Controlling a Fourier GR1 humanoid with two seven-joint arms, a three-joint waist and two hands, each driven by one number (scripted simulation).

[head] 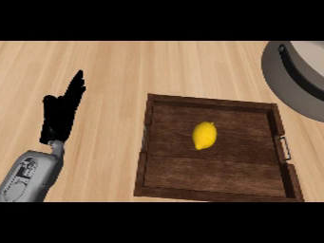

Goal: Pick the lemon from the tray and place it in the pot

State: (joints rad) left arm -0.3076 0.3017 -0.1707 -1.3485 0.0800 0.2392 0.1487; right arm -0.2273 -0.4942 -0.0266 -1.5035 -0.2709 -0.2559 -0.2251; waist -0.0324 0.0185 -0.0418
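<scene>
Light wood counter [122, 71] w/ dark wooden tray [214, 173] centre-right, grey pot [290, 80] at top-right corner.

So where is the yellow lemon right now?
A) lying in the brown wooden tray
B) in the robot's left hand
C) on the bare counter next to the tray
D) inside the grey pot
A: the lemon lies near the middle of the wooden tray, with neither hand touching it and the pot off at the upper right.
</scene>
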